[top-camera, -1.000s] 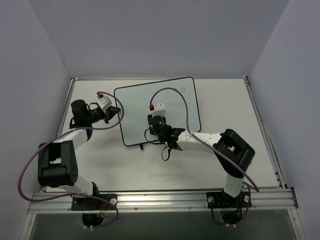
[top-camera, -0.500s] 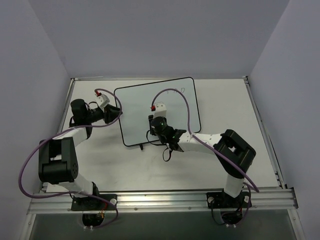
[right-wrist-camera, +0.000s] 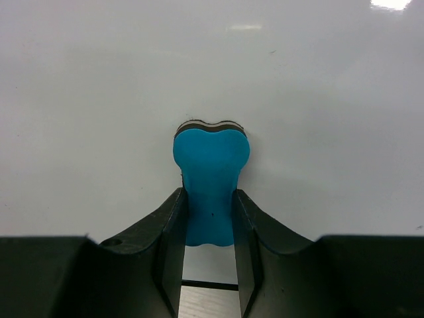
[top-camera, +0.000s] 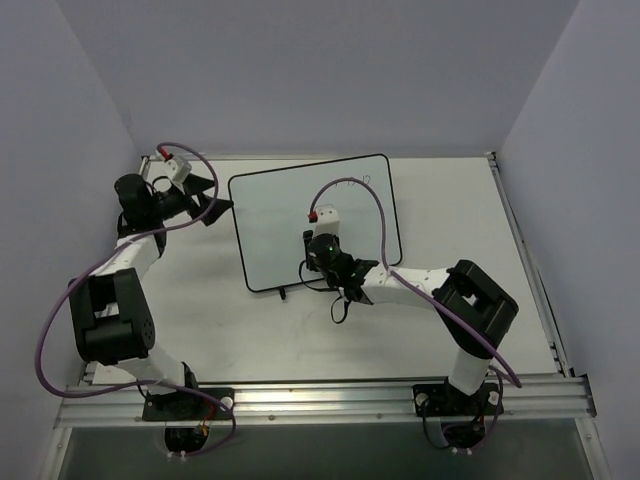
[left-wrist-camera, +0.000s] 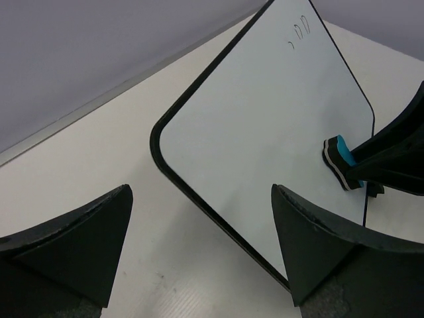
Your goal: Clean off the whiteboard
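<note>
The whiteboard (top-camera: 270, 220) lies flat on the table, white with a thin black frame. Small dark scribbles (top-camera: 352, 181) sit near its far right corner, also seen in the left wrist view as scribbles (left-wrist-camera: 301, 30). My right gripper (top-camera: 318, 250) is over the board's near part, shut on a blue eraser (right-wrist-camera: 211, 172) that presses on the whiteboard (right-wrist-camera: 212, 66). The left wrist view shows the eraser (left-wrist-camera: 341, 161) close to the board's near edge. My left gripper (top-camera: 213, 195) hangs open and empty off the board's far left corner, jaws spread wide toward the whiteboard (left-wrist-camera: 265, 132).
The white table (top-camera: 200, 320) ends at grey walls on the left, back and right. A metal rail (top-camera: 320, 400) with both arm bases runs along the near edge. Purple cables (top-camera: 375, 225) loop above the arms.
My left gripper has opened and drawn back to the far left, away from the board's left edge. My right gripper has barely shifted and still holds the eraser.
</note>
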You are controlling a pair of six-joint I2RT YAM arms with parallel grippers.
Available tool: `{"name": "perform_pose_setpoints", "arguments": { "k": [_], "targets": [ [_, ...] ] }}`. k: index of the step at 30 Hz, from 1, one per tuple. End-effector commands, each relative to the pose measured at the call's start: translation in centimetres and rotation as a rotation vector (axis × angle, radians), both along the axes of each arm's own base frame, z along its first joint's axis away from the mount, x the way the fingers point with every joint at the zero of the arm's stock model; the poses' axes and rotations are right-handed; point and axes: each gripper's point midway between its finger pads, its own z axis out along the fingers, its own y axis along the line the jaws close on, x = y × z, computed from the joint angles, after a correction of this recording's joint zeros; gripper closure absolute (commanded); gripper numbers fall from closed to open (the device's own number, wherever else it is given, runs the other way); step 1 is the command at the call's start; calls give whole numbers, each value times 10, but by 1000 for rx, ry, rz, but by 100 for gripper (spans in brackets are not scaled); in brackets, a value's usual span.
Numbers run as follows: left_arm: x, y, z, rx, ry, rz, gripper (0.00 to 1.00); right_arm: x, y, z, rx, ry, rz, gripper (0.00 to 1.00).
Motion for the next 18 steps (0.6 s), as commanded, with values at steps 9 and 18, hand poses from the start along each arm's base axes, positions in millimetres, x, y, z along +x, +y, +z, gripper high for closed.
{"name": "perform_pose_setpoints", "arguments": {
  "k": [9, 18],
  "targets": [
    [15, 15, 12, -342, 116, -171, 6, 2, -41, -14, -119, 23, -86, 100],
    [20, 12, 11, -371, 150, -171, 6, 4, -41, -16, -124, 26, -87, 100]
  ]
}}
